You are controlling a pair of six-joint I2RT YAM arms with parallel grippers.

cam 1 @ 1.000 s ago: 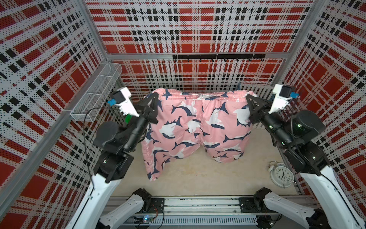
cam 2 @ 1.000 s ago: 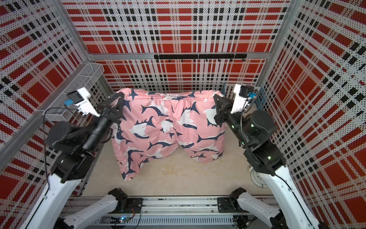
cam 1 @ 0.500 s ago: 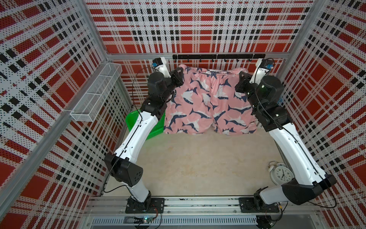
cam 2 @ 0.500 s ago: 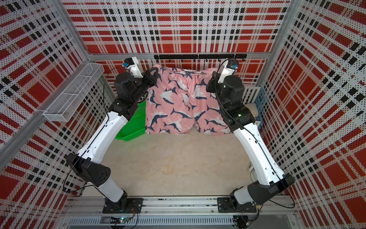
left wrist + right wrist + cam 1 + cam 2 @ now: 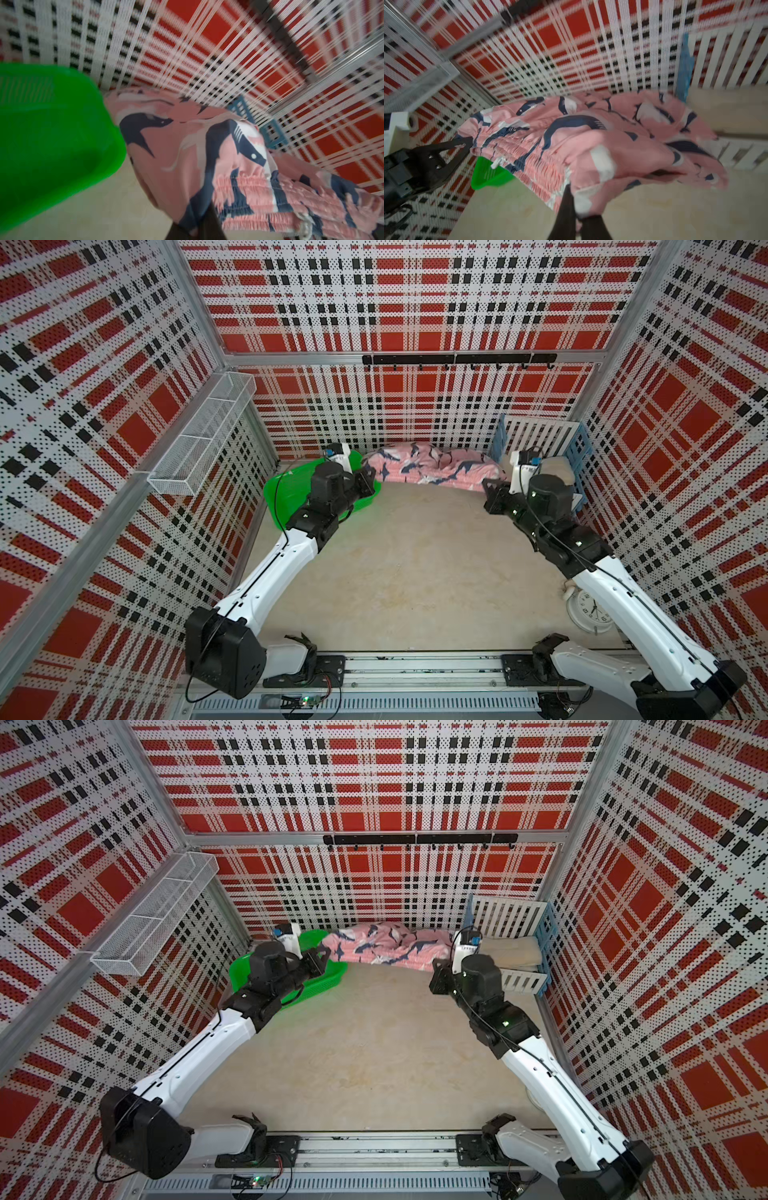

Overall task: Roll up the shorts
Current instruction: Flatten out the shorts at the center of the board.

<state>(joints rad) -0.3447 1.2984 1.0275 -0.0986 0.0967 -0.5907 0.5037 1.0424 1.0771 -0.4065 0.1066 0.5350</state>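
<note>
We have the shorts [image 5: 428, 466] held up in the air by the waistband, billowing toward the back wall. They hang between the green basket [image 5: 282, 493] in the far left corner and the slatted crate [image 5: 579, 448] in the far right corner.

Both grippers are clamped on the elastic waistband [image 5: 280, 193]. The left gripper [image 5: 368, 483] pinches the end beside the basket, and the right gripper [image 5: 491, 488] pinches the end near the crate.

To do this step well, we judge that we should draw the two ends apart until the waistband runs straight and taut. Then we drag it toward the near edge so the legs trail out flat, with no fold trapped beneath. A slack or skewed spread would likely give a lopsided roll.

Both arms stretch forward from the near rail, forearms high over the table. The grippers sit well above the surface, turned slightly toward each other.
</note>
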